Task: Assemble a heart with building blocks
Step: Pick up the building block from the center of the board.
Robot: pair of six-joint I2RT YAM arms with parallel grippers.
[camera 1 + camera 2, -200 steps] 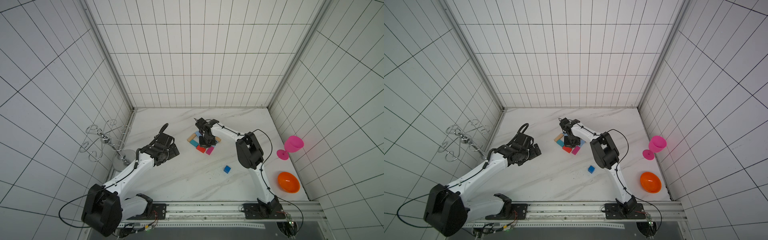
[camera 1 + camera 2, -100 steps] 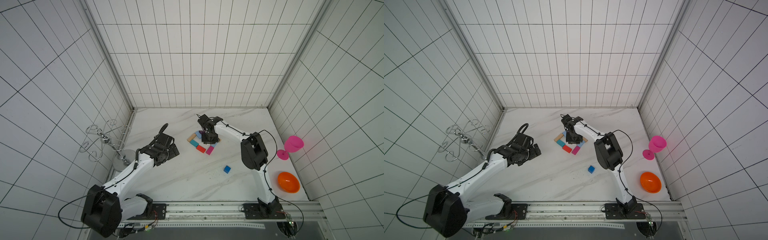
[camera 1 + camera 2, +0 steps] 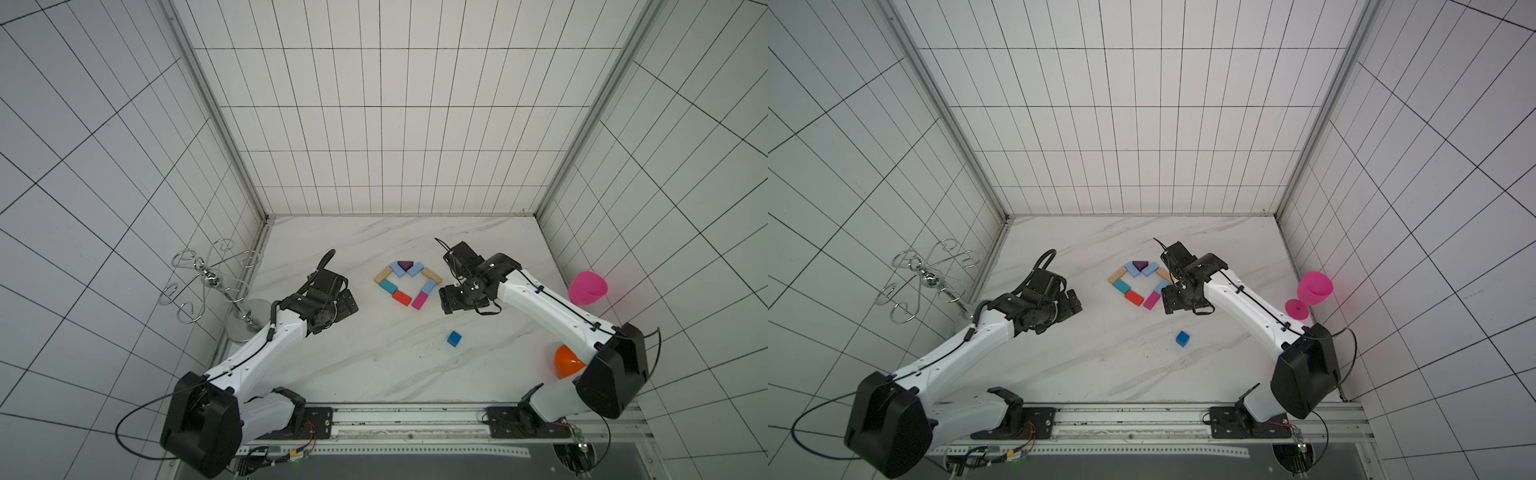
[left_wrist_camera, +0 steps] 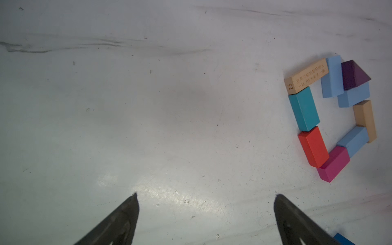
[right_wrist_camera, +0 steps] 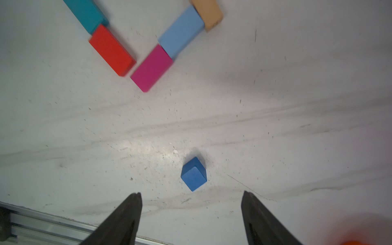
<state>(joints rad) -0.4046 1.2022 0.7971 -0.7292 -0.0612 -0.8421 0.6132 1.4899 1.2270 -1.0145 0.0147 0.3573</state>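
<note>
Right hand (image 5: 192, 193) hovers spread and empty, blue cube (image 5: 193, 174) lying just ahead.

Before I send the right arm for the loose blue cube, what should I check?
1. Grip free: right tool open and empty: ok.
2. Target free: blue cube alone on the table, nothing between it and that tool: ok.
3. Alignment: cube sits turned at an angle to the jaws: not ok.
4. Other arm: left tool open, empty, apart from the heart: ok.
5. Tip spot: where red brick and pink brick converge, unfilled and unobstructed: ok.
</note>
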